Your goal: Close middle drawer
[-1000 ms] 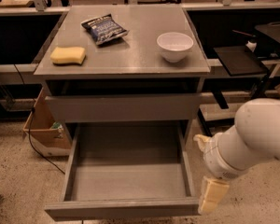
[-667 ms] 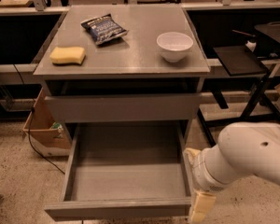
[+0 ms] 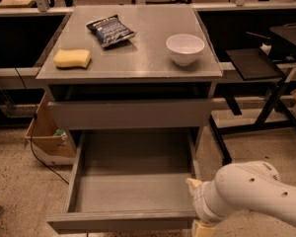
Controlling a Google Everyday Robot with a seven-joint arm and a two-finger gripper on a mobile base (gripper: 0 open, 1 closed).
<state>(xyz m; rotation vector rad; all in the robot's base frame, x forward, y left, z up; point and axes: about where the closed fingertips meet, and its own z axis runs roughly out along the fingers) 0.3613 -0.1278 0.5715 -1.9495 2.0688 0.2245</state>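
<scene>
The middle drawer (image 3: 130, 191) is pulled far out of the grey cabinet, and its deep tray is empty. Its plain front strip (image 3: 121, 221) runs along the bottom edge of the camera view. My white arm (image 3: 254, 199) comes in from the lower right. My gripper (image 3: 201, 227) is at the drawer's front right corner, right by the end of the front strip, and is mostly in view.
A taller drawer front (image 3: 130, 113) sits above the open drawer. On the cabinet top (image 3: 138, 58) lie a yellow sponge (image 3: 72, 58), a chip bag (image 3: 110, 30) and a white bowl (image 3: 185, 48). A cardboard box (image 3: 47, 135) stands at the left and a black stand (image 3: 256, 65) at the right.
My arm has moved left and lower, from beside the drawer's right side to its front right corner. The drawer is still open by the same amount.
</scene>
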